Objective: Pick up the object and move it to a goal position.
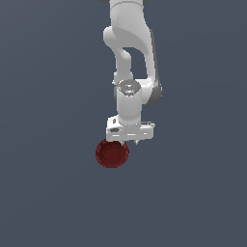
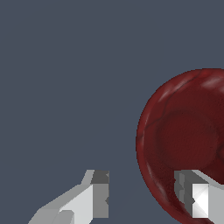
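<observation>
The object, a small round dark red bowl, lies on the flat grey floor just below the white hand, toward the exterior view's left of it. My gripper hangs low over the bowl's edge, and only the short fingertips show under the hand. In the wrist view the bowl is large and cut off by the frame edge. The gripper is open. One finger is over the bowl's inside, the other finger is outside over the floor, and the thin rim lies between them, untouched.
The grey floor spreads plain on all sides. The arm's white links rise behind the hand toward the top of the exterior view. No other objects or marker show.
</observation>
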Motion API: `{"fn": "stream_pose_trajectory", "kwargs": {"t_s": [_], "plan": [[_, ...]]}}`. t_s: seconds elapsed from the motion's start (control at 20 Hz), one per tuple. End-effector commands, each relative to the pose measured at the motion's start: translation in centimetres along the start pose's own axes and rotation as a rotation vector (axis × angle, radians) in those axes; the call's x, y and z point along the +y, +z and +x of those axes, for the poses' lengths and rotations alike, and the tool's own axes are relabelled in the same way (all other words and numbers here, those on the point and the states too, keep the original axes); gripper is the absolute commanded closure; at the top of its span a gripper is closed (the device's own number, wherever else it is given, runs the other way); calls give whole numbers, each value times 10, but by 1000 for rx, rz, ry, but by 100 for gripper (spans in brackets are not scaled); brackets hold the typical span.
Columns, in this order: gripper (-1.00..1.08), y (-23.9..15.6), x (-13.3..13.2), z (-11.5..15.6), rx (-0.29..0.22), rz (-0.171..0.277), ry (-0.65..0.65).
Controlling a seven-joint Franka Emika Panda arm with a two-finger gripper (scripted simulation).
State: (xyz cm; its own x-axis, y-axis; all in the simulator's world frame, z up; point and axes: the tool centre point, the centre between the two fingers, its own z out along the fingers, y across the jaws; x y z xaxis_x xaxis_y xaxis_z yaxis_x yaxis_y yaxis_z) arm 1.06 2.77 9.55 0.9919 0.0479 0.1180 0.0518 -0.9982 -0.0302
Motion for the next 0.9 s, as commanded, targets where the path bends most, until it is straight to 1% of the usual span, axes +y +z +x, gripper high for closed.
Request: {"fn": "stream_pose_trajectory", "kwargs": {"t_s": [0.0, 0.4, 0.7, 0.85], "plan": [[-20, 10, -3, 0, 20, -9, -5], [-20, 26, -4, 0, 64, -42, -17], [-20, 31, -5, 0, 78, -57, -23], [-20, 30, -4, 0, 82, -57, -19]]}}
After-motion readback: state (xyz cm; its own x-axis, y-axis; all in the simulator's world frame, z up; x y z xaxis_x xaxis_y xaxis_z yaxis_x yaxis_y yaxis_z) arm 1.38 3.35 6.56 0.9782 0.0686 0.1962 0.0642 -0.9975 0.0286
